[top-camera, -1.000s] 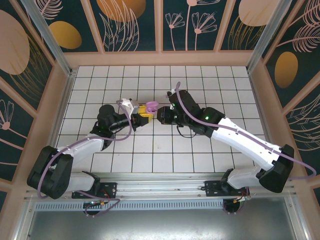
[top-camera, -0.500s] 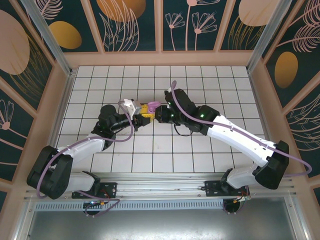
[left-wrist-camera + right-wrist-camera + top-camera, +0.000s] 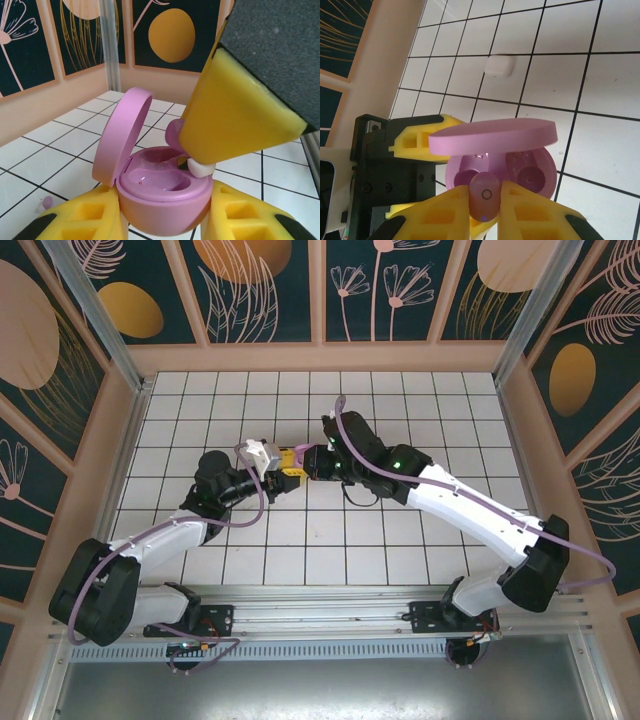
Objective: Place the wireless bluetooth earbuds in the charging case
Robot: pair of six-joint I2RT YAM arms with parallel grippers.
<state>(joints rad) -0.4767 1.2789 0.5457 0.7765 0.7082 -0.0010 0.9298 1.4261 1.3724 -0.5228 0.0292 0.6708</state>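
1. Right gripper (image 3: 485, 202): jaws clamped on one lilac earbud (image 3: 484, 194), which sits between the two yellow fingertips.
2. Left gripper (image 3: 165, 222): jaws clamped on the base of the lilac charging case (image 3: 150, 187), with one finger on each side. The case is upright and its lid is hinged open.
3. The held earbud is at the rim of the open case, tip down over a well. Whether they touch cannot be determined.
4. Count:
   - Charging case: one, with two wells.
   - Earbud in the jaws: one.
   - Small lilac piece (image 3: 45, 203) on the tiled floor (image 3: 60, 145) beside the left finger: one.
   - White rounded piece (image 3: 499, 66) on a tile beyond the case: one. Whether it is a case or an earbud cannot be determined.
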